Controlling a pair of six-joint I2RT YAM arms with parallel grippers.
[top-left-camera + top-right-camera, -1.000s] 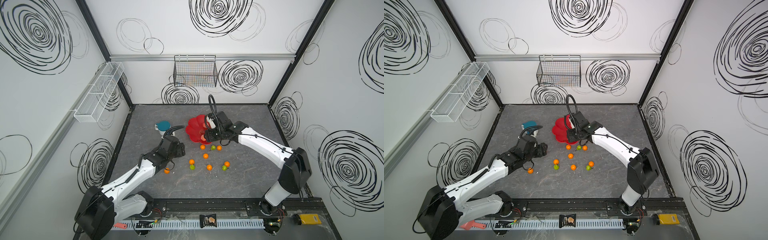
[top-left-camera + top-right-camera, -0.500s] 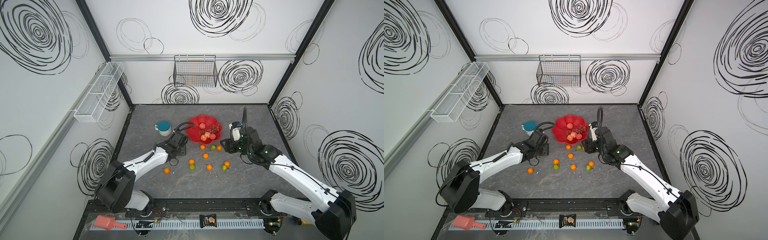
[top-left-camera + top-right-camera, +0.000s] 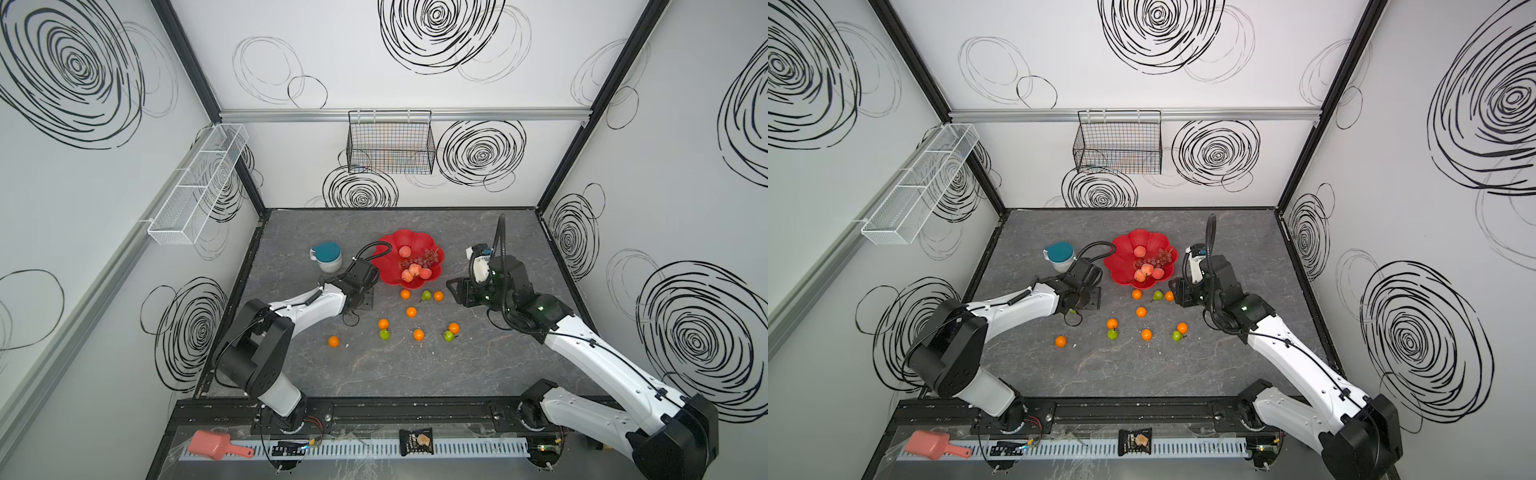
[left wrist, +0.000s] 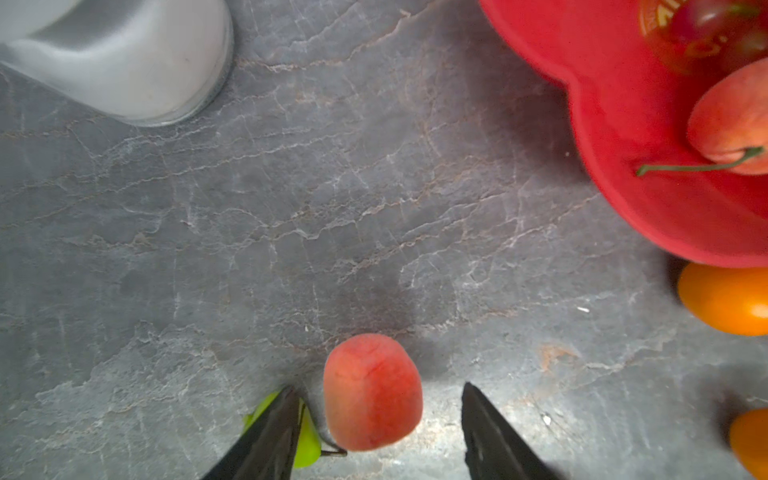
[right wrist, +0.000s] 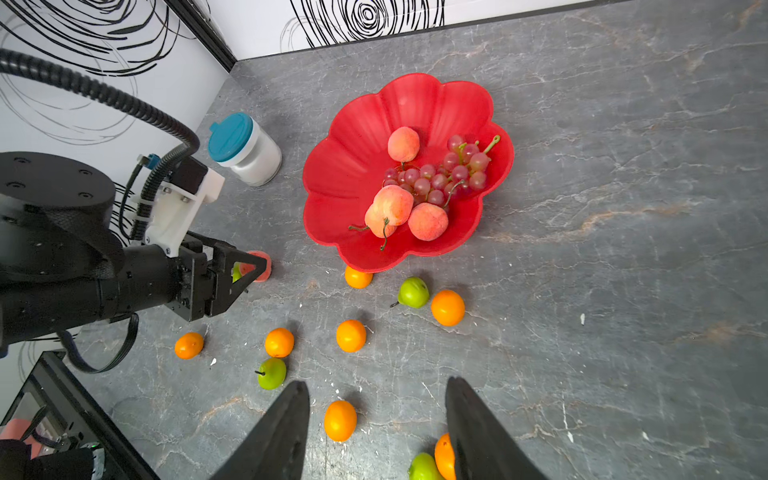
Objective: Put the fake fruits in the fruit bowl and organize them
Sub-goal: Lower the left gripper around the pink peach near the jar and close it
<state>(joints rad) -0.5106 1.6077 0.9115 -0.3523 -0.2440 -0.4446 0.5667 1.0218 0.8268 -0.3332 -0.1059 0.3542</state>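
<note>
**LEFT GRIPPER STRADDLING A LOOSE PEACH, RIGHT ARM NOW CLEAR OF THE BOWL**

Near the white mug [image 3: 327, 256], the left gripper [image 4: 378, 387] is sitting low over the tabletop. Its jaws are standing wide around a peach [image 4: 371, 415], with a clear gap on one side, so nothing is being gripped yet. A green pear [image 4: 309, 442] is lying just beside one finger.

The fruit bowl [image 5: 353, 166] is resting flat mid-table, holding four peaches and the grape bunch [image 5: 440, 174]. Seven oranges and three more pears are lying loose in front of it.

The right gripper [image 5: 376, 382] was reaching over the bowl a second ago. It is now hovering to the bowl's right, jaws apart and empty.

The way into the bowl is therefore free. Closing on the peach is likely the step in hand, and the neighbouring pear is at risk of being nudged
</note>
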